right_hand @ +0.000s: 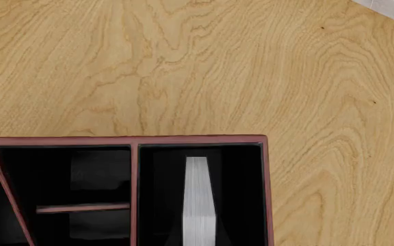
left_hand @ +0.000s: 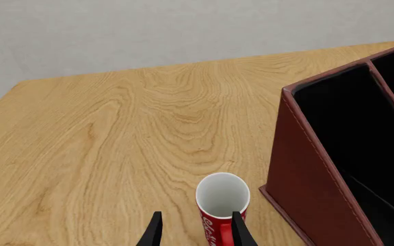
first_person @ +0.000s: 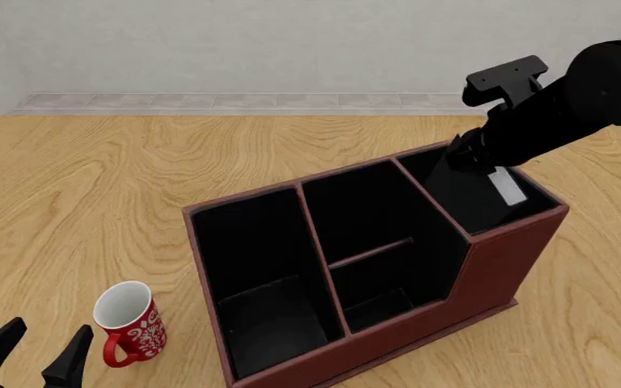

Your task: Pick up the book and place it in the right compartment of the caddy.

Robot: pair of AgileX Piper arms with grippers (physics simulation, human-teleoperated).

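Placement is the step in hand, judging by how things lie. Below the right pincer (first_person: 481, 168) stands the thick black-covered book with white page edges (right_hand: 198, 202), upright on its edge inside the tall, raised right compartment (right_hand: 241, 195) of the reddish-brown leather-look caddy with black interior (first_person: 397, 343). In the right wrist view the white pages run straight down from the camera, midway between the compartment's walls; the fingers show only faintly there, and from the front the arm hides them, so I cannot tell whether that pincer is pinching the book or has let go. If it grips, the next move calls for parting the fingers and lifting straight up, clear of the walls, so the book is not dragged out. The left pincer (first_person: 32, 356) rests low and spread, empty, with a red patterned mug with a white inside (left_hand: 222, 205) just beside one finger on the wooden surface (left_hand: 115, 128).
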